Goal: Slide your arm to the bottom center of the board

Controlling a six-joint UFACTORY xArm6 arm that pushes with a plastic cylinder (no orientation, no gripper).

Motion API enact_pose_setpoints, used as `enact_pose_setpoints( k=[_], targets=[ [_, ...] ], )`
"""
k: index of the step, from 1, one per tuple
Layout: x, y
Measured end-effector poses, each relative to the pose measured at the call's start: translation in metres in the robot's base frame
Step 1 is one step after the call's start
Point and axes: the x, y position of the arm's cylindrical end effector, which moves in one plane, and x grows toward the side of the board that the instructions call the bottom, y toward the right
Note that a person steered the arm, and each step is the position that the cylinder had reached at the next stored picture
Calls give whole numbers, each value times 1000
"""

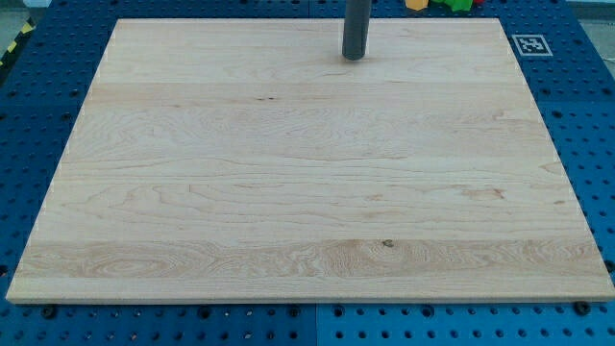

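Presently my tip [354, 56] is seen near the top edge of the wooden board [288, 192], a little right of centre in the frame, w/ the dark rod rising straight out of the upper edge of the frame. No fingers are fitted, so nothing can be opened or closed and nothing is held; the rod end appears to rest on bare wood only, touching no block.

Blocks are barely shown: a yellow block [416, 4], a red block [438, 3] and a green block [459, 4] are clipped by the frame's top edge, just beyond the board, upper right of the tip and apart from it. Shapes cannot be made out. Being off to the side, they are judged to be out of the way of any run down the board.

A black-and-white marker tag [529, 43] is fixed at the board's upper-right corner, prob. for camera reference. Blue perforated table [29, 115] surrounds the board on all sides.

Target spot, i.e. bottom centre of the board, lies at the lower middle of the frame, well apart from the tip — nearly the whole board depth away. Task is judged not yet begun, or hardly so. A straight pull toward the frame's bottom, w/ a slight shift left, would be needed; the path is bare wood.
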Motion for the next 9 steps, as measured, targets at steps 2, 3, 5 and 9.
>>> enact_pose_setpoints(
  k=[2, 3, 5, 9],
  targets=[
    [109, -45],
    [115, -34],
    [126, 10],
    [324, -89]
  ],
)
